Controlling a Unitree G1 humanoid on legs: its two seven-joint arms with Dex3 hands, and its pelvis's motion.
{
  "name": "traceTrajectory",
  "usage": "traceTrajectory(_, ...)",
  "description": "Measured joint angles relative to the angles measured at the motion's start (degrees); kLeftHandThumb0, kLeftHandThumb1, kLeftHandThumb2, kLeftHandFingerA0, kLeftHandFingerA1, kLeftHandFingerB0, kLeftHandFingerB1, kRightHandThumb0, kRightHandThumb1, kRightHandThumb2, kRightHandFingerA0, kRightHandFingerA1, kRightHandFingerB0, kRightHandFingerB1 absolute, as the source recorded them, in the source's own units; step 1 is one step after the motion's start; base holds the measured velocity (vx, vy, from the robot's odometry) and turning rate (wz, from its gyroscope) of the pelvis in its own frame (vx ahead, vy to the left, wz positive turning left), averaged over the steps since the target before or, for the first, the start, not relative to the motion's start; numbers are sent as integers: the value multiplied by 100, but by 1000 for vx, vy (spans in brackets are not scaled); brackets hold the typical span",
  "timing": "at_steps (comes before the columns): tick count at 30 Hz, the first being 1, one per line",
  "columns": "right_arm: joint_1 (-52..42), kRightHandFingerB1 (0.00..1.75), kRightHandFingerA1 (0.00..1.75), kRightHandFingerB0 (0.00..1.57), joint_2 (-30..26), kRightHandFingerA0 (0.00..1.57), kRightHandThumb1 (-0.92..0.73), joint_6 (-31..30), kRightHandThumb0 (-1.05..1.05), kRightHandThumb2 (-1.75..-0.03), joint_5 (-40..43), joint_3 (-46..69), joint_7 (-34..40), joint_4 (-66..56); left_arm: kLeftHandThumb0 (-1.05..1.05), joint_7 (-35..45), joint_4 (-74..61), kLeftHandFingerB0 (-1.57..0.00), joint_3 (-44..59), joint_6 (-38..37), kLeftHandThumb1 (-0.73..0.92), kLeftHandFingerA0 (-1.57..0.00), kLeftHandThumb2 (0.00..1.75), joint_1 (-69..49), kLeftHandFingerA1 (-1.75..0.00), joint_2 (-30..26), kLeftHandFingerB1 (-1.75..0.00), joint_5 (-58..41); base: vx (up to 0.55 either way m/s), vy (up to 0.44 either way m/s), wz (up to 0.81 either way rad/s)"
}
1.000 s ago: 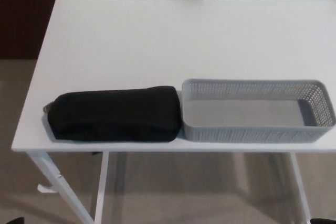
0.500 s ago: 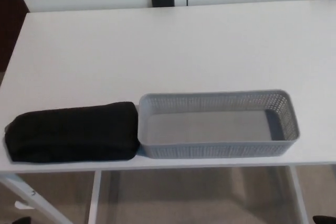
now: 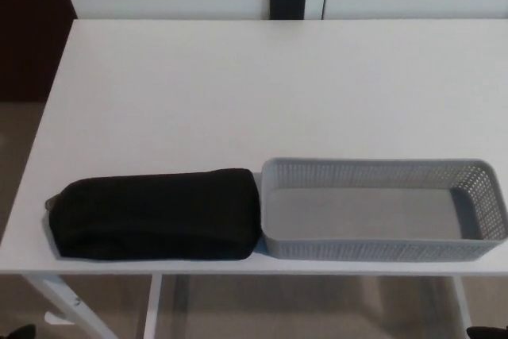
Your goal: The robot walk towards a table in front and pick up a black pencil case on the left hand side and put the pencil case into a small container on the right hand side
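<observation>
Black soft fabric pencil case (image 3: 155, 213), long and rounded, lies flat on its side near the front edge of the white rectangular table (image 3: 238, 93), at about seven o'clock from the tabletop's middle. Its right end sits just beside, seemingly touching, the left short wall of the grey perforated plastic container (image 3: 384, 249), a shallow oblong basket lying at about five o'clock along the same front edge. The container's floor is bare. Its right end runs to the picture's right border, so that corner is slightly cut off. At the case's left tip a small nub shows, too blurred to tell whether it is a zip pull or a loop.

Below the table edge, white metal table legs (image 3: 62, 301) show only in part, cut off by the bottom of the frame. At twelve o'clock, beyond the far edge, a small dark rectangular fitting (image 3: 287, 2) sits on a pale cabinet front; what it is cannot be made out.

Only a tip of each robot hand shows in the head view, so nothing can be said of their fingers. The tips are just two dark slivers at the bottom corners.
</observation>
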State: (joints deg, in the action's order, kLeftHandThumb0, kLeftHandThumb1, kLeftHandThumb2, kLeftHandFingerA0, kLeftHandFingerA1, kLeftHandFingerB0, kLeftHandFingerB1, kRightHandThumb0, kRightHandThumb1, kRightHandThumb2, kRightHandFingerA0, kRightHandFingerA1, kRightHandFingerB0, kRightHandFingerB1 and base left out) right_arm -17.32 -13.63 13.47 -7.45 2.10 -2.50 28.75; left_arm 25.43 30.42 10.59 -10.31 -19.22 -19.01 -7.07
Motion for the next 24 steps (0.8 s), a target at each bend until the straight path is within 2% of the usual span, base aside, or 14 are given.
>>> traceTrajectory(1, 3, 43, 48, 45, 0, 55, -44, -8, -21, -57, -1, 0, 0, -5, -9, -19, -28, 0, -2, 5, 54, 0, 79, 10, -13, -1, -14, 6, 0, 0, 0)
traceTrajectory(2, 5, 43, 48, 44, 0, 54, -44, -13, -22, -58, 0, 0, 0, -7, -6, -32, -43, 0, -3, 9, 64, -2, 59, 14, -22, -2, -18, 9, 7, -85, 2)
traceTrajectory(8, 27, 43, 49, 44, -4, 53, -44, -22, -22, -58, 8, 3, -12, -7, -10, -133, -361, 0, -11, 200, 61, 0, 58, -41, -18, 34, -19, 11, 1, -13, 1)
traceTrajectory(10, 63, 43, 48, 44, -4, 53, -45, -23, -21, -57, 13, 1, -20, 12, -19, -157, -479, 0, -25, 286, 57, 0, 57, -64, -14, 24, -12, 18, 0, 0, 0)
traceTrajectory(16, 146, 43, 48, 43, 7, 53, -45, -34, -22, -58, 38, -3, -21, 13, -15, -203, -717, 0, -140, 448, 57, 0, 57, -115, -7, -154, -10, 142, 0, 0, 0)
traceTrajectory(18, 137, 43, 48, 44, 17, 52, -45, -57, -21, -58, 40, -15, -21, -9, -18, -190, -899, 0, -30, 495, 58, 0, 57, -265, 0, -157, -2, 106, 0, 0, 0)
traceTrajectory(19, 130, 44, 48, 44, 17, 53, -45, -67, -22, -58, 43, -13, -21, -13, -24, -173, -1005, 0, 50, 501, 48, 0, 75, -368, -2, -167, -9, 81, 0, 0, 0)
traceTrajectory(21, 143, 44, 49, 44, 17, 53, -44, -84, -23, -59, 58, -7, -24, -16, -25, -142, -1335, 0, 287, 521, 48, 0, 75, -655, -8, -179, -11, -7, 0, 0, 0)
traceTrajectory(22, 154, 44, 49, 45, 15, 54, -44, -95, -24, -59, 60, 0, -24, -16, -24, -136, -1604, 0, 468, 522, 57, 0, 57, -877, -14, -178, -15, -63, 0, 0, 0)
traceTrajectory(23, 171, 44, 49, 45, 15, 53, -44, -107, -24, -59, 63, 3, -25, -16, -32, -126, -1880, -1, 695, 520, 46, -2, 71, -1133, -19, -166, -17, -139, 0, 0, 0)
traceTrajectory(24, 184, 44, 49, 45, 14, 53, -44, -115, -24, -60, 65, 9, -25, -16, -32, -119, -2051, -2, 867, 520, 48, -4, 70, -1305, -24, -158, -15, -207, 0, 0, 0)
